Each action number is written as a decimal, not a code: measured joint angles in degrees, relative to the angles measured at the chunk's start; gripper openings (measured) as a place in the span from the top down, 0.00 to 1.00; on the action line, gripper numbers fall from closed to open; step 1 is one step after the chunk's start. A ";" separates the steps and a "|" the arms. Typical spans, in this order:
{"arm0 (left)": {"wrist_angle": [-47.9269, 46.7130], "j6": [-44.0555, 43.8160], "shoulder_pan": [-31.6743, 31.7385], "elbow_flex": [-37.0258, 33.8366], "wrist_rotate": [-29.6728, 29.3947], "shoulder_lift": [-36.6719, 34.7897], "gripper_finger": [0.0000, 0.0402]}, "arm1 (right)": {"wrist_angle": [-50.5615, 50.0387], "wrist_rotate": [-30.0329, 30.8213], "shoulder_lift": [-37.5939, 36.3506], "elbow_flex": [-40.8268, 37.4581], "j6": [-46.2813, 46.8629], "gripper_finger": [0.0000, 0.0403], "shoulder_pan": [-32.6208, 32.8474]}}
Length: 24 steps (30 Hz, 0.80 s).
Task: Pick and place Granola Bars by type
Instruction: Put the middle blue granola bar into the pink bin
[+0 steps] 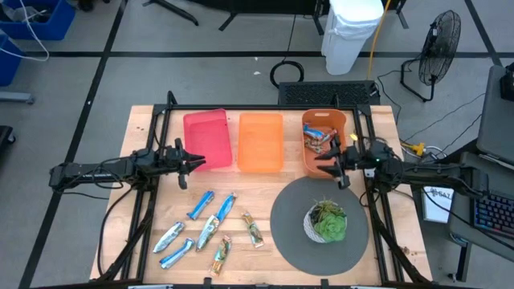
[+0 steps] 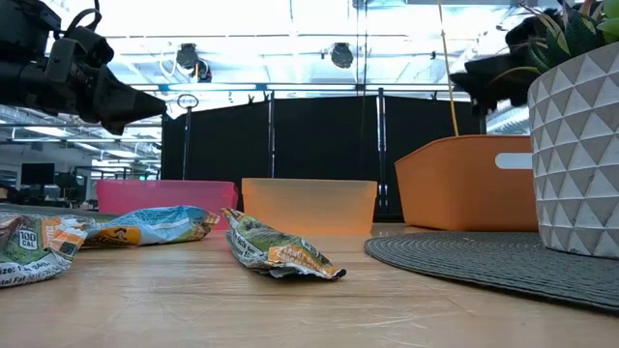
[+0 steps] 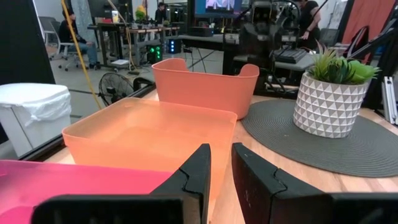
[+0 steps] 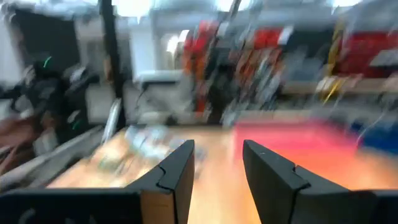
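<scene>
Loose Granola Bars [image 1: 210,230]: about seven, scattered on the bare wood at the near-left of the table [image 1: 257,269], in front of the pink bin [image 1: 207,139] and light orange bin [image 1: 261,141].
Sorted bars [image 1: 320,136]: a few already lying in the dark orange bin [image 1: 324,164] at far right.
Left gripper [image 1: 193,161]: raised above the table beside the pink bin's near left corner; fingers [image 3: 194,172] narrowly parted, holding nothing.
Right gripper [image 1: 329,164]: raised over the near edge of the dark orange bin; fingers [image 4: 176,169] apart, empty.
Direction to the pile: near side of the left gripper, nearly straight below it on the high view; well apart from the right gripper, with the round mat [image 1: 319,225] and potted plant [image 1: 326,220] between.
Nearer arm: left, judged clearly.
Closest bar: blue one [image 1: 200,205], just near of the left gripper.
Long axes: mostly diagonal, running near-left to far-right; likely calls for a wrist turn so the fingers close across the short side.
</scene>
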 joint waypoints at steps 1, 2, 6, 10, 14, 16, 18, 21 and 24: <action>0.01 0.00 0.01 0.00 0.00 0.00 0.82 | 1.85 0.78 -0.19 -0.99 -0.06 0.68 0.09; 0.01 0.00 -0.01 0.00 -0.03 0.00 0.82 | 2.73 0.77 -0.31 -1.34 -0.03 0.68 0.09; -0.02 0.00 -0.01 0.00 -0.07 0.00 0.82 | 2.60 0.13 -0.63 -1.32 -0.05 0.68 0.13; 0.76 0.00 -0.01 0.00 -0.17 0.00 0.82 | 2.59 -1.08 -3.62 -1.39 0.80 0.68 0.13; 1.06 0.00 -0.01 0.00 -0.13 0.00 0.82 | -1.64 0.24 -8.93 -1.43 3.17 0.68 0.11; 1.08 0.00 -0.01 0.00 -0.13 0.00 0.82 | -4.88 0.91 -12.35 -1.46 3.41 0.68 0.11; 1.22 0.00 -0.01 0.00 -0.13 -0.01 0.82 | -9.30 3.03 -15.97 -1.46 3.23 0.68 0.11; 1.35 0.04 -0.01 0.00 -0.15 0.00 0.82 | -17.03 6.97 -21.51 -1.46 2.05 0.68 0.11; 1.71 0.04 -0.01 0.00 -0.15 0.00 0.82 | -23.78 9.58 -26.48 -1.50 1.55 0.68 0.11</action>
